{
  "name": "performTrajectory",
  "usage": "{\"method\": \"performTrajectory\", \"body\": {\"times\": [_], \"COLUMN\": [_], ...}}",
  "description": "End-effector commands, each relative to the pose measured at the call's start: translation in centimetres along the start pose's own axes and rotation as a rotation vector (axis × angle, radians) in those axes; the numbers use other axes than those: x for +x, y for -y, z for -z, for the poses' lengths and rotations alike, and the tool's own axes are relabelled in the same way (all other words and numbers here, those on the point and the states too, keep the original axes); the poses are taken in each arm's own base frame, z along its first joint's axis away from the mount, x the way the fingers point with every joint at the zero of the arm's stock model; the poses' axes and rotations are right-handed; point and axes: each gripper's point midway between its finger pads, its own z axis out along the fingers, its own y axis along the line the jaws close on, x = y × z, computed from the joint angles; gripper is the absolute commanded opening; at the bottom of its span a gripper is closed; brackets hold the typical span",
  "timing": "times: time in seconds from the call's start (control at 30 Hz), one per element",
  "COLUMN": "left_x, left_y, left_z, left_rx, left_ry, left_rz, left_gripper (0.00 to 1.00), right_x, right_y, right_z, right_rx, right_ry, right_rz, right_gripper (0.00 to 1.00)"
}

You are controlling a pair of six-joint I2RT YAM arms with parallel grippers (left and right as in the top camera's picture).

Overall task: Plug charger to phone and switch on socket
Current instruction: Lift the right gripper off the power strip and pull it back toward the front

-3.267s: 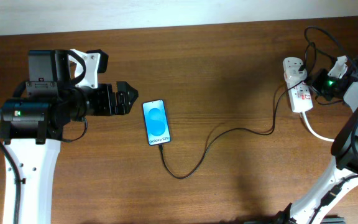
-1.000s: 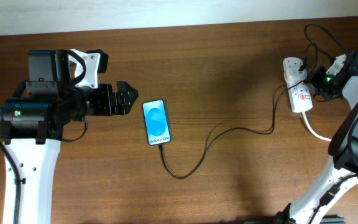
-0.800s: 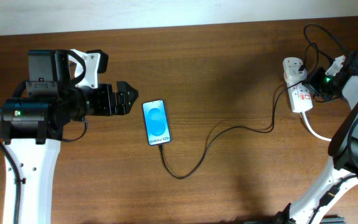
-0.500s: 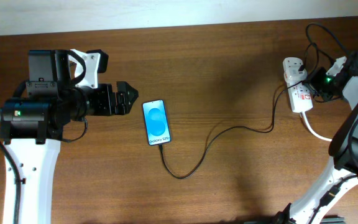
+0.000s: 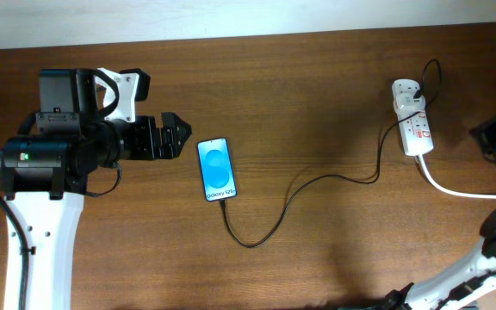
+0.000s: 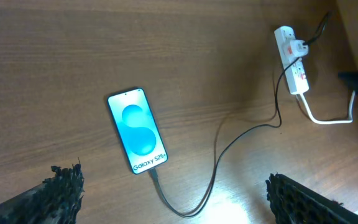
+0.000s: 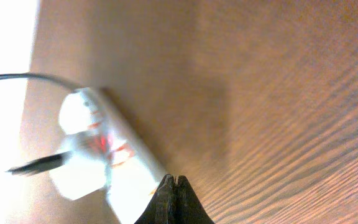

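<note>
- Left end effector [image 5: 177, 136]: released, with both dark fingers spread wide and nothing between them.
- Phone [image 6: 137, 130]: a slim smartphone lying flat and face up on the wooden counter [image 5: 317, 86]. It sits well below the left end effector's open fingertips.
- Writing on the phone: dark text reading "Galaxy S25+" near its lower edge, on a pale screen with a deeper blue rounded shape above the text.
- Charger [image 5: 343, 179]: a thin black cable whose tip meets the phone's bottom edge. It loops away from the left end effector and runs across the counter toward the right end effector's side, ending at the socket.
- Socket [image 5: 413, 127]: a small white power strip with red marks on its top, too small to read. It lies near the right end effector, on the side facing the counter's middle, with a clear gap between them.
- Thick white cord [image 5: 455, 191]: leaves the socket's near end and curves off past the right end effector.
- Right end effector [image 7: 174, 190]: clenched, fingertips pressed together on nothing. In its own wrist view the socket is a blurred white shape with a red spot, ahead of the tips and apart from them.
</note>
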Motion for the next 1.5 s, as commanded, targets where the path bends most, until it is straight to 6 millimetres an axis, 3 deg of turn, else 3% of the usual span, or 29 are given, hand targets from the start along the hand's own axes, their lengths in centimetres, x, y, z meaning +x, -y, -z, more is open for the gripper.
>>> {"method": "performTrajectory", "body": {"times": [0.0,0.1,0.17,0.33,0.47,0.57,0.8,0.9,0.97,1.0,1.37,1.47], "left_x": [-0.3,-0.3,-0.3,-0.3,-0.3,-0.3,-0.3,-0.3,-0.3,-0.3,-0.3,-0.3], "left_y": [0.0,0.0,0.0,0.0,0.0,0.0,0.0,0.0,0.0,0.0,0.0,0.0], "left_z": [0.5,0.5,0.5,0.5,0.5,0.5,0.5,0.5,0.5,0.5,0.5,0.5], "left_rx": [-0.006,-0.006,-0.006,-0.006,-0.006,-0.006,-0.006,-0.006,-0.006,-0.006,-0.006,-0.006], "left_ry": [0.017,0.017,0.017,0.017,0.017,0.017,0.017,0.017,0.017,0.017,0.017,0.017], "left_rz": [-0.004,-0.004,-0.004,-0.004,-0.004,-0.004,-0.004,-0.004,-0.004,-0.004,-0.004,-0.004], "left_gripper": [0.99,0.99,0.99,0.99,0.99,0.99,0.99,0.99,0.99,0.99,0.99,0.99], "right_x": [0.1,0.4,1.4,4.7,9.5,13.1,18.1,19.6,20.4,20.7,26.2,27.7], "right_y": [-4.8,-7.2,-10.6,-16.6,-21.0,-22.9,-23.9,-23.5,-22.8,-22.3,-19.1,-17.6], "right_z": [3.4,5.0,6.8,10.3,13.2,15.0,18.7,20.1,21.1,21.6,27.9,28.9], "right_rx": [-0.073,-0.104,-0.18,-0.288,-0.345,-0.371,-0.362,-0.36,-0.345,-0.326,-0.311,-0.283], "right_ry": [0.042,0.062,0.072,0.076,0.059,0.028,-0.004,-0.019,-0.025,-0.024,-0.022,-0.049], "right_rz": [0.072,0.117,0.208,0.402,0.61,0.716,0.784,0.799,0.822,0.823,0.958,0.942], "right_gripper": [0.04,0.04,0.04,0.04,0.04,0.05,0.27,0.48,0.72,0.78,1.0,0.99]}}
